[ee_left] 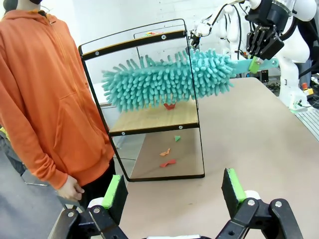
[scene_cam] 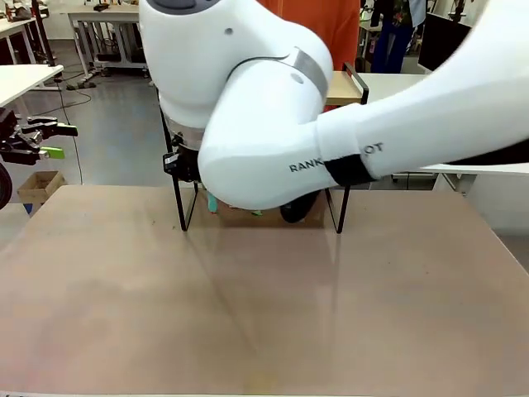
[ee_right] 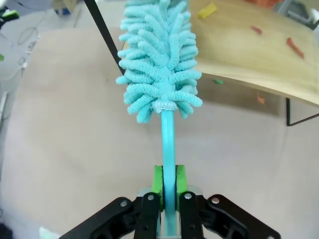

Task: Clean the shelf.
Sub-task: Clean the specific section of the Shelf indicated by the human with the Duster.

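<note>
Sweep step underway: right gripper [ee_right: 168, 185] clamped on duster [ee_right: 160, 59] handle, fluffy head close against the shelf [ee_left: 149, 119], which stands on the table beside a person. Left gripper [ee_left: 173, 190] fingers apart, empty, facing the shelf. Next prob. needs a pass across the boards to push the scraps [ee_left: 169, 105] off.

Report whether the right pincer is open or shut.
Shut. In the right wrist view, the right pincer has both green pads pressed against the thin handle of the teal duster.

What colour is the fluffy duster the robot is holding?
The duster is turquoise, handle too; best seen in the left wrist view.
</note>
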You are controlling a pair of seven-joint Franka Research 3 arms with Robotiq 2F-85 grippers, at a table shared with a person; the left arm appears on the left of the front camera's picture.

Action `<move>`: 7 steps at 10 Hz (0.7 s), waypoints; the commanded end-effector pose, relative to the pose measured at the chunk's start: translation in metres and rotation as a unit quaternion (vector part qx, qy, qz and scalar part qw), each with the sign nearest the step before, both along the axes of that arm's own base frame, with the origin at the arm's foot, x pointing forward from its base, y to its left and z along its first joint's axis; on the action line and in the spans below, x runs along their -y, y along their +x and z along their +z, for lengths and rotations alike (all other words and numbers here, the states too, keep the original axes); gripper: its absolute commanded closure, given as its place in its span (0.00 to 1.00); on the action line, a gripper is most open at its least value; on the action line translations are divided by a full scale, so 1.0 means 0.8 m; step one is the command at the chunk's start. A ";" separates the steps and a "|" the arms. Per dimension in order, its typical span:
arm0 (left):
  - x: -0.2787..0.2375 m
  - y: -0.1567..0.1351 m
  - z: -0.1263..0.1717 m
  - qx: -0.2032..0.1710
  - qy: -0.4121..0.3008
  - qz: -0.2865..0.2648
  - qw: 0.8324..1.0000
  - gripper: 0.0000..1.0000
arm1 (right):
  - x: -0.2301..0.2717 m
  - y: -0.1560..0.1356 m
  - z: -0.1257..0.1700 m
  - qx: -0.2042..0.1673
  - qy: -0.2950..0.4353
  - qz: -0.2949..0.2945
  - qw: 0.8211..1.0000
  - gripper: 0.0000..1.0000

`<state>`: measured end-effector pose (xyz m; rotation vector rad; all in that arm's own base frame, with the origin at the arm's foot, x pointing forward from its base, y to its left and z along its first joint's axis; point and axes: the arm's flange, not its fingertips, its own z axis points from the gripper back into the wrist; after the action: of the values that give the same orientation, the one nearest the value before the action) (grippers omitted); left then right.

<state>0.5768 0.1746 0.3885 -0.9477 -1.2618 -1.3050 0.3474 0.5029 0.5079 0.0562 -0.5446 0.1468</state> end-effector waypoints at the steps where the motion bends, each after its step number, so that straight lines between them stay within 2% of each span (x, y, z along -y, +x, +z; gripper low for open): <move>1: 0.000 -0.003 0.004 0.002 -0.002 0.000 1.000 0.00 | -0.034 0.023 0.006 0.004 0.015 -0.027 1.000 0.87; 7: 0.000 -0.003 0.004 0.002 -0.002 0.000 1.000 0.00 | -0.034 0.056 -0.005 -0.002 0.025 -0.070 0.997 0.87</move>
<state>0.5768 0.1746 0.3885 -0.9476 -1.2618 -1.3051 0.3926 0.5228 0.5068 0.0699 -0.5254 0.0462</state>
